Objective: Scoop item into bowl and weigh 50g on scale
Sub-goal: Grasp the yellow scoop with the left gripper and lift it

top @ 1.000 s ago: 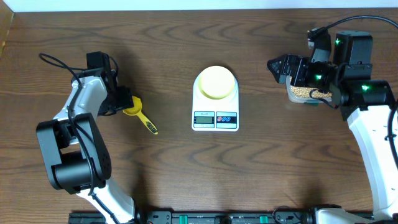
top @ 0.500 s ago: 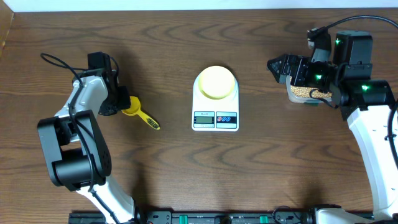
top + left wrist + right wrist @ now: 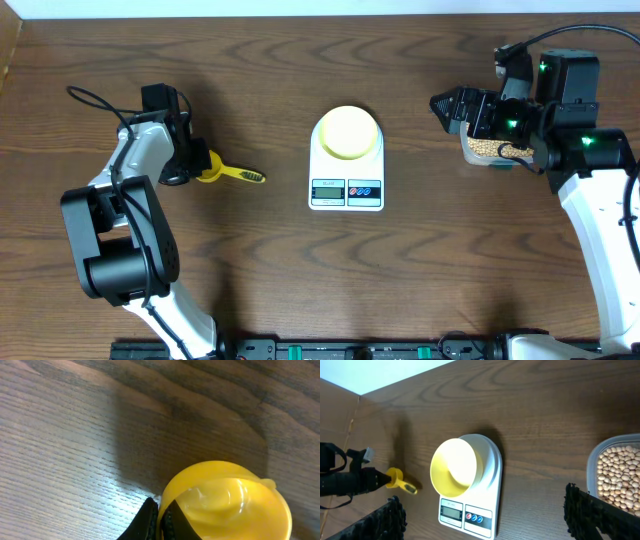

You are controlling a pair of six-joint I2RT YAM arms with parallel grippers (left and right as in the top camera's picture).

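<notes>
The yellow long-handled scoop [image 3: 217, 170] lies on the table left of the scale, its handle pointing right. My left gripper [image 3: 190, 165] is shut on the rim of the scoop's cup [image 3: 225, 505], one finger [image 3: 147, 520] outside the rim and one inside. The pale-yellow bowl [image 3: 347, 131] sits empty on the white scale [image 3: 346, 190]. My right gripper [image 3: 482, 500] hangs open above the table, right of the scale, holding nothing. The beans [image 3: 620, 475] fill a clear tub [image 3: 485, 152] beneath the right arm.
The wooden table [image 3: 300, 270] ends at a pale wall along the far edge. The left arm's base [image 3: 250, 349] stands at the front left, and the right arm [image 3: 600, 220] runs down the right side.
My left gripper has shut on the scoop's cup rim. The scoop's handle swung from pointing front-right to pointing straight right. The right arm has not moved.
</notes>
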